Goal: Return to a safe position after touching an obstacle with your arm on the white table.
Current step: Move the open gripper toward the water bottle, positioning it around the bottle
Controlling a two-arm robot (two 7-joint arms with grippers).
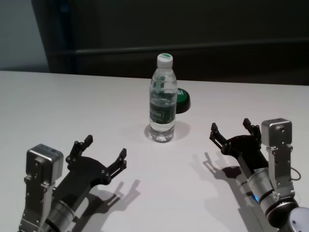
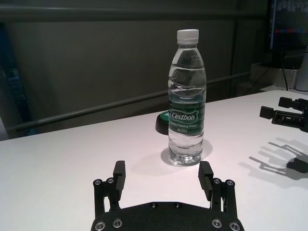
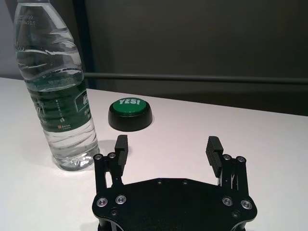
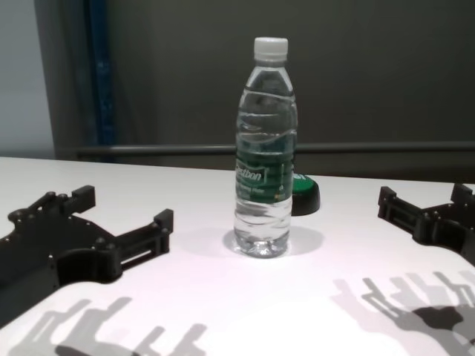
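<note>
Nearest the robot, the left gripper hangs low over the near left part of the white worktop, its two black fingers spread wide with nothing between them. Its shadow falls on the worktop just beside it. The left wrist view shows the gap between the fingers facing the bottle, with bare worktop between the fingertips and the bottle's base.

At about the same depth on the near right, the right gripper is also low over the worktop, its fingers likewise spread wide and holding nothing. Its shadow lies on the surface toward the middle. It stands apart from the bottle; no part of either arm touches the bottle in any view.

Farther out, near the middle of the worktop and between the two grippers, the obstacle, a clear water bottle, stands upright. It has a white screw cap in place, a dark green label band with white lettering, and clear liquid inside.

Just behind the bottle, slightly to the robot's right, sits a low black round button with a green top lettered "YES!". The head view shows it close to the bottle; whether the two touch cannot be told.

Beyond the worktop's far edge a horizontal rail runs along a dark wall.
</note>
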